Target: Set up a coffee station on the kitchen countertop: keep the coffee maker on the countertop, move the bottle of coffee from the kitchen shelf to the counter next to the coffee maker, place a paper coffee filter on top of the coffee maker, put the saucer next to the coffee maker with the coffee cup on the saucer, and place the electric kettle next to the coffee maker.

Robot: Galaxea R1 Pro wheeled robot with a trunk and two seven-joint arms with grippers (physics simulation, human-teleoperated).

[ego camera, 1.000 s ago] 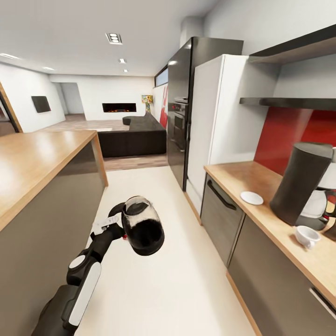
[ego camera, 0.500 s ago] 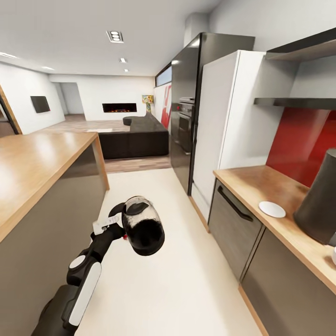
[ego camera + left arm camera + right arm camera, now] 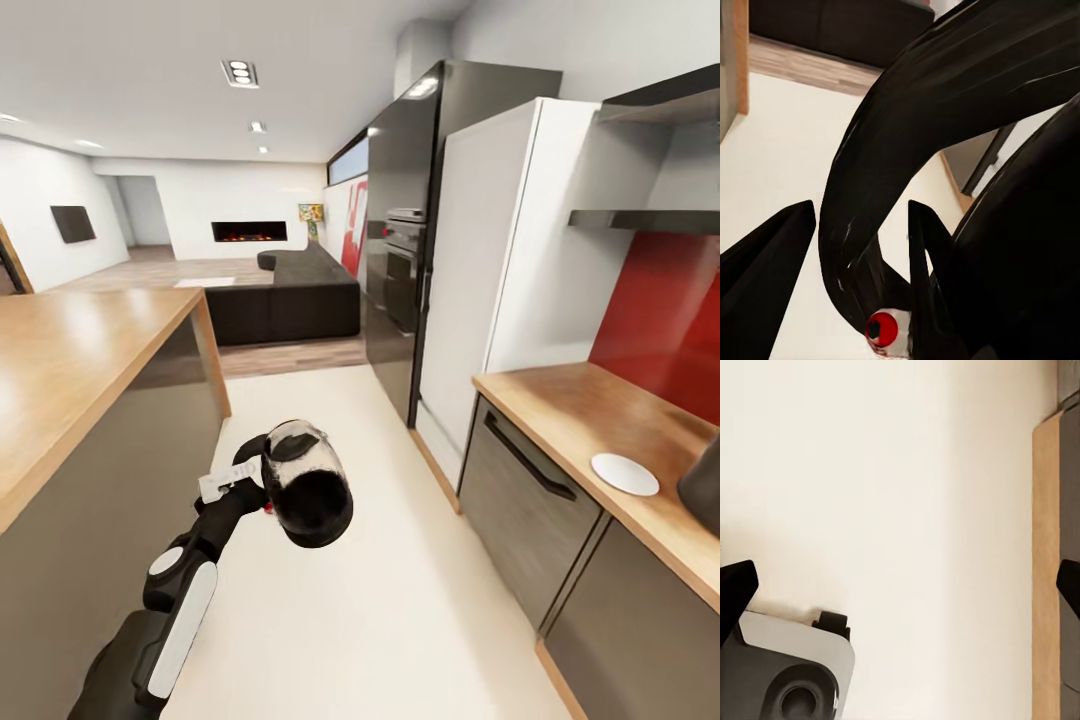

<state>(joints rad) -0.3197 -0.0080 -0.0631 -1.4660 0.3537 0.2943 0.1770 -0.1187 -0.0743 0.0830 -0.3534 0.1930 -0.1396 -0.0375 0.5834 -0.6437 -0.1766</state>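
Clear glass electric kettle (image 3: 305,497), dark inside, held out over the pale floor (image 3: 400,620) by the raised left gripper (image 3: 862,240), fingers (image 3: 765,262) pinching its black loop handle (image 3: 945,135) beside the red button (image 3: 881,328). White saucer (image 3: 624,473) resting on the wooden countertop (image 3: 560,400). Right gripper (image 3: 900,585) spread wide, pointing at floor.

Even, bright light comes from recessed ceiling spots (image 3: 239,73) in the head view, with soft glare on the glossy black cabinet (image 3: 400,230). Straight lines stay straight toward the edges. Both wrist views are sharp, shadows faint on the pale floor (image 3: 870,472).
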